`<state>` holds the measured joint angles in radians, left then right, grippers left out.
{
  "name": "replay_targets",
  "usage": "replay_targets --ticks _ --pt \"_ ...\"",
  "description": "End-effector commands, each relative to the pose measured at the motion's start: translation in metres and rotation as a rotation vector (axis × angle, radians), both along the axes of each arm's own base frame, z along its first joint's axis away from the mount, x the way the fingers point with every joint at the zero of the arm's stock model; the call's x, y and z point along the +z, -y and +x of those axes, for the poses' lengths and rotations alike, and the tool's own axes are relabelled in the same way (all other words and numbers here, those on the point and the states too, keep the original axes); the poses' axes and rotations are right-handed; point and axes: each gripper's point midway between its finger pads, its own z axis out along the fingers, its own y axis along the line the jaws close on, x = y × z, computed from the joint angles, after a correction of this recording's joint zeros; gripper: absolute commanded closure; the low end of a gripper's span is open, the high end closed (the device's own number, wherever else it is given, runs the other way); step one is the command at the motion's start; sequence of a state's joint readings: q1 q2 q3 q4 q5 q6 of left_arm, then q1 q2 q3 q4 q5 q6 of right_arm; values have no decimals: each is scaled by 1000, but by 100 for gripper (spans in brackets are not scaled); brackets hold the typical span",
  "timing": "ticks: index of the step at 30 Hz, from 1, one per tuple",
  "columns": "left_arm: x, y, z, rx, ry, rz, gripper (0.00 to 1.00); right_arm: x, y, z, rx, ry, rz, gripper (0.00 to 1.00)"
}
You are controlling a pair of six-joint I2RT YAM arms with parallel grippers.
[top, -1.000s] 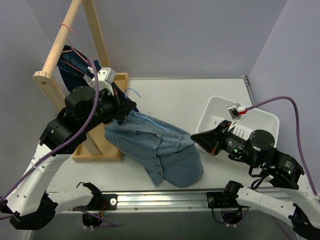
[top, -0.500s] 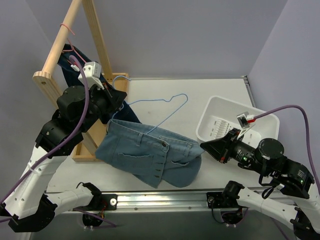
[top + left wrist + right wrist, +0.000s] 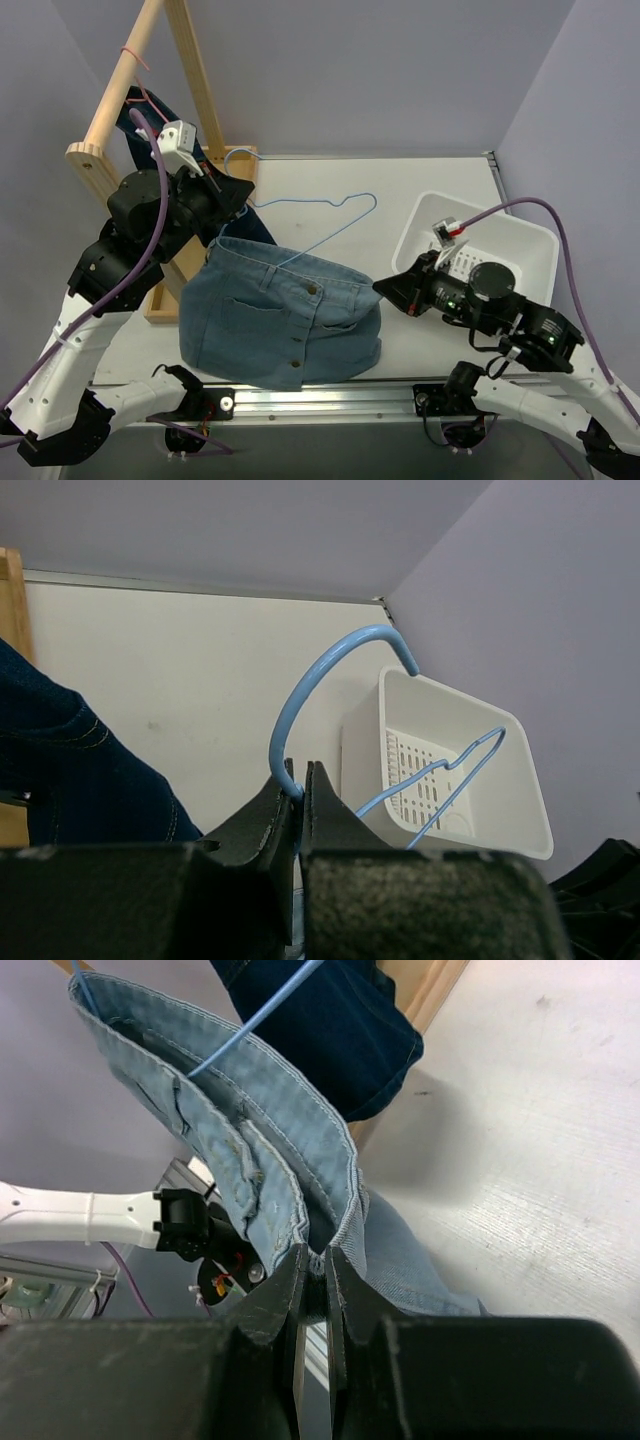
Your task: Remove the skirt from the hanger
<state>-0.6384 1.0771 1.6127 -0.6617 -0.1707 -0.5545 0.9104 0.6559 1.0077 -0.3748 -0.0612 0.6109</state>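
Top external: light denim skirt [image 3: 280, 320] hangs at 6 o'clock above the table; one arm of the blue wire hanger [image 3: 310, 201] runs into its waistband at 12 o'clock; right gripper [image 3: 384, 290] sits at the skirt's 3 o'clock edge, jaws pinched on the waistband; left gripper [image 3: 238, 190], at the skirt's 11 o'clock, is clamped on the hanger's neck below the hook; white basket [image 3: 412, 240] at 3 o'clock.
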Motion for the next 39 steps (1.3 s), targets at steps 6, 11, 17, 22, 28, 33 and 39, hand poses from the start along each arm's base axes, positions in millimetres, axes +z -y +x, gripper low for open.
replay_targets --ticks 6,11,17,22,28,33,39 --pt "61 10 -7 -66 132 -160 98 -2 -43 16 60 -8 51 100" --pt "76 11 -11 -82 144 -179 98 -2 -44 20 50 -1 67 100" --pt "97 7 -15 -77 182 -212 98 -10 -44 22 33 -8 63 100" --pt "114 12 -19 -110 200 -255 98 -14 -49 25 35 -11 64 100" --pt "128 22 -29 -185 204 -295 98 -9 -52 32 18 0 66 100" --pt "136 31 -50 -297 204 -319 98 0 -47 45 -54 32 79 100" --pt "117 33 -81 -418 169 -253 98 18 -42 71 -156 98 29 100"
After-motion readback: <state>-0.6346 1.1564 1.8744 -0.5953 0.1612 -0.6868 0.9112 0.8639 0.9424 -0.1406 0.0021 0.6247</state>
